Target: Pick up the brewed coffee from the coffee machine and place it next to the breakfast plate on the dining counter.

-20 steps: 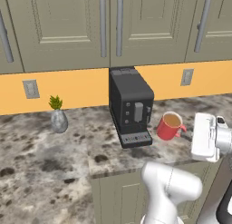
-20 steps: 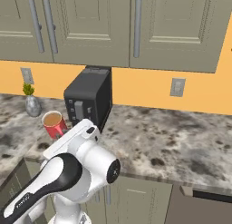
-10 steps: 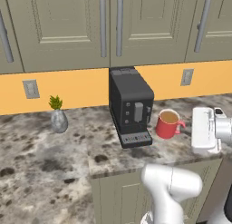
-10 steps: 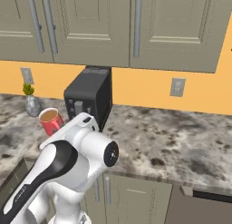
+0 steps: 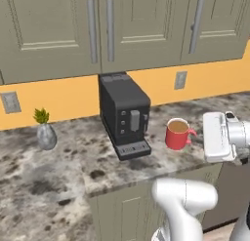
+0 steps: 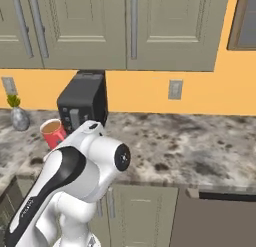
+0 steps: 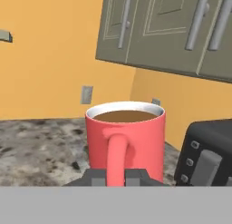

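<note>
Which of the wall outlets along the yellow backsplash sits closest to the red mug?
The outlet just right of the coffee machine, behind the red mug; the other outlet sits far left.

A rendered home kitchen. Grey-green wall cabinets (image 5: 122, 30) with long metal handles (image 5: 91, 23) fill the top of the frame above an orange backsplash (image 5: 68, 96) set with wall outlets (image 5: 180, 80). Below runs a mottled marble counter (image 5: 58, 167), with base cabinet doors (image 6: 145, 211) at the bottom. At centre stands a black coffee machine (image 5: 124, 115); a small vase with a green sprig (image 5: 45, 132) sits at left.
</note>
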### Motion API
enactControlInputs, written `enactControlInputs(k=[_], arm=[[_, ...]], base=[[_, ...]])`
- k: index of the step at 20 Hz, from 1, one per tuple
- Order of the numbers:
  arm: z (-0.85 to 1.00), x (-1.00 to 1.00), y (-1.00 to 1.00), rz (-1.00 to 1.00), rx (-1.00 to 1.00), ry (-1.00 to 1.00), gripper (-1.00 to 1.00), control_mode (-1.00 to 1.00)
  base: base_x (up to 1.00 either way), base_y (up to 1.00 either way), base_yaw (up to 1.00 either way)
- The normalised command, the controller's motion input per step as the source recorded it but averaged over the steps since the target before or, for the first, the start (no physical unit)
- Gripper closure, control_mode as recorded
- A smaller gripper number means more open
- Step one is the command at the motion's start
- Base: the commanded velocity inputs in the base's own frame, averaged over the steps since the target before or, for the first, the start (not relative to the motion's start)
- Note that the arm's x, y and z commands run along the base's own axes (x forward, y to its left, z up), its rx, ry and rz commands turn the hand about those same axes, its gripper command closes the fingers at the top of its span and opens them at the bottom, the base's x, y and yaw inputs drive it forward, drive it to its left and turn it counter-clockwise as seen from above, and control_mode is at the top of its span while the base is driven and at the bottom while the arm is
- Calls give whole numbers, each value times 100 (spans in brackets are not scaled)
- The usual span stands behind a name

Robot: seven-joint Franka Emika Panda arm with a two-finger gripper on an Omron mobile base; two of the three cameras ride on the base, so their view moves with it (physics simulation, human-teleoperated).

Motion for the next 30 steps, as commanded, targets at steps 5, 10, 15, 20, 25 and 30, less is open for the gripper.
enactControlInputs(k=[5,10,15,20,25,30], arm=[[0,0,0,0,0,0,100,100],[0,0,0,0,0,0,100,100],[0,0,0,0,0,0,100,100],[0,0,0,0,0,0,100,100],[0,0,0,0,0,0,100,100],[0,0,0,0,0,0,100,100]], base=[[-41,-4,-65],[-40,-5,-79],[-27,-4,-84],[-12,-6,-82],[-2,-3,-81],[1,-14,-74]])
